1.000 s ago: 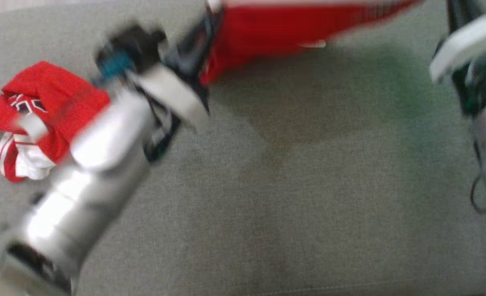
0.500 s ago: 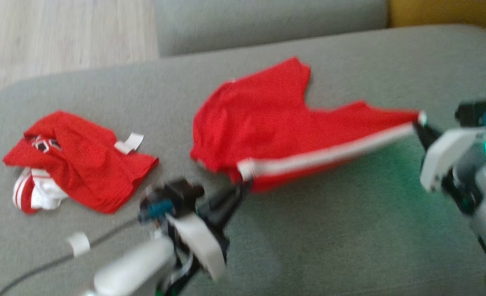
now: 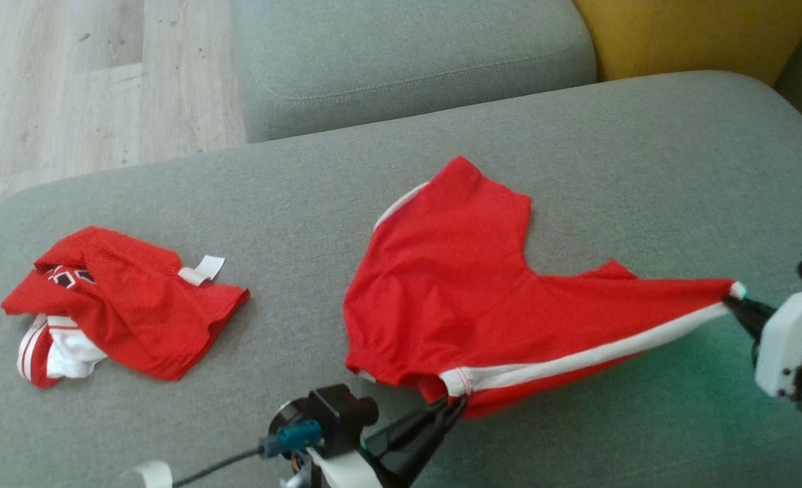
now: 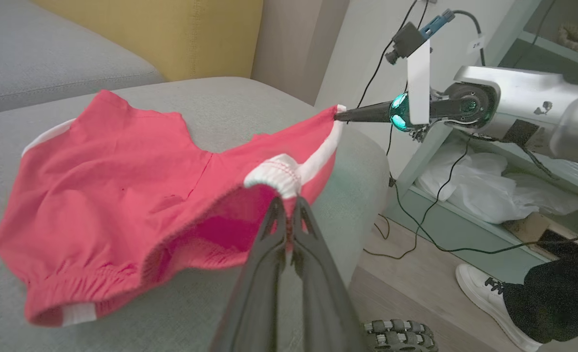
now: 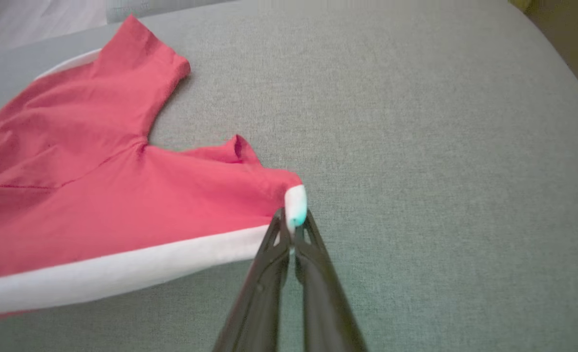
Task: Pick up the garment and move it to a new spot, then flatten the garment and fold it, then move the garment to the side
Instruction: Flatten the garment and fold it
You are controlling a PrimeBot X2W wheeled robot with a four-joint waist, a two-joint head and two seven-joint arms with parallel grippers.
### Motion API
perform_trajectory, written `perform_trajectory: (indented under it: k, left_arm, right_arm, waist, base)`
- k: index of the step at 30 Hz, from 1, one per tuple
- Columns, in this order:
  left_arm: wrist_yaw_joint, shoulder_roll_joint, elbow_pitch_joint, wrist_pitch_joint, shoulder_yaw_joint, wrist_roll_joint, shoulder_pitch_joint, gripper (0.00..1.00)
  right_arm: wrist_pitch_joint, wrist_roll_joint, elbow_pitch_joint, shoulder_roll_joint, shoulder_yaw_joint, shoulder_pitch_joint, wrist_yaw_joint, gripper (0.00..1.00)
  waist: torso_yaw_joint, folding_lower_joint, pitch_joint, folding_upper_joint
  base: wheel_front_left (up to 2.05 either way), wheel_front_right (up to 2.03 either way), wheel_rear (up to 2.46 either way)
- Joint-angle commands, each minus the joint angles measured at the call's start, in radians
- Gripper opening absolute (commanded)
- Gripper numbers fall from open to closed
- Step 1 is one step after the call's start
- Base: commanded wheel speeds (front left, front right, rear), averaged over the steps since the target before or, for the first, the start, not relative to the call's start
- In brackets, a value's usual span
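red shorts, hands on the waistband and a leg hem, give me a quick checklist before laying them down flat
1. Left hand shut on one waistband end of the red shorts: ok.
2. Right hand shut on a leg hem: ok.
3. White side stripe stretched straight between them: ok.
4. Fabric flat on the sofa cushion: not ok, it bulges near the left hand.
5. Second red garment lying apart from the shorts: ok.
6. Both layers pinched: cannot tell.

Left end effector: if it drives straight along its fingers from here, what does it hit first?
The red fabric shorts with white trim it is shut on: the left end effector would bunch that cloth ahead of it. Past it lies the grey sofa cushion, though depth is unclear.
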Motion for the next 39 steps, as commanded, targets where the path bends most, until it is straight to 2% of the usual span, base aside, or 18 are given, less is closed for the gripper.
perform_trajectory:
  k: [1,5,9,15,20,27,28,39]
  left_arm:
    - [0.009,0.023,-0.036,-0.004,0.038,-0.003,-0.033,0.00]
    - [0.027,0.014,-0.047,-0.018,0.053,0.009,-0.049,0.00]
    - [0.043,-0.004,-0.029,-0.039,0.082,0.010,-0.070,0.00]
    - [0.049,-0.035,0.023,-0.070,0.123,0.019,-0.126,0.00]
    - [0.030,-0.060,0.082,-0.088,0.129,0.035,-0.169,0.00]
    - [-0.001,-0.100,0.138,-0.097,0.115,0.046,-0.208,0.00]
    - [-0.001,-0.100,0.138,-0.097,0.115,0.046,-0.208,0.00]
    - [-0.032,-0.156,0.210,-0.114,0.087,0.067,-0.242,0.00]
  right_arm:
    - [0.001,-0.002,-0.044,-0.043,-0.022,-0.019,-0.001,0.00]
    - [0.016,-0.054,-0.138,-0.026,-0.101,0.000,-0.001,0.00]
    - [0.014,-0.137,-0.203,0.020,-0.160,-0.028,-0.001,0.00]
    - [0.011,-0.243,-0.216,0.103,-0.205,-0.143,-0.001,0.00]
    - [-0.015,-0.322,-0.137,0.148,-0.168,-0.280,-0.001,0.00]
    - [-0.081,-0.393,0.040,0.181,-0.078,-0.465,-0.001,0.00]
    - [-0.081,-0.393,0.040,0.181,-0.078,-0.465,-0.001,0.00]
    - [-0.189,-0.462,0.348,0.216,0.028,-0.643,-0.001,0.00]
  waist:
    - [0.002,0.0001,0.002,-0.0001]
    - [0.013,0.0001,0.016,-0.0001]
    - [0.035,0.0001,0.048,-0.0001]
    - [0.097,0.0001,0.152,-0.0001]
    - [0.156,0.0001,0.221,-0.0001]
    - [0.255,0.0001,0.294,-0.0001]
    - [0.255,0.0001,0.294,-0.0001]
    - [0.365,0.0001,0.352,-0.0001]
  base:
    - [0.00,0.00,0.00]
    - [0.00,0.00,0.00]
    - [0.00,0.00,0.00]
    - [0.00,0.00,0.00]
    - [0.00,0.00,0.00]
    - [0.00,0.00,0.00]
    - [0.00,0.00,0.00]
    - [0.00,0.00,0.00]
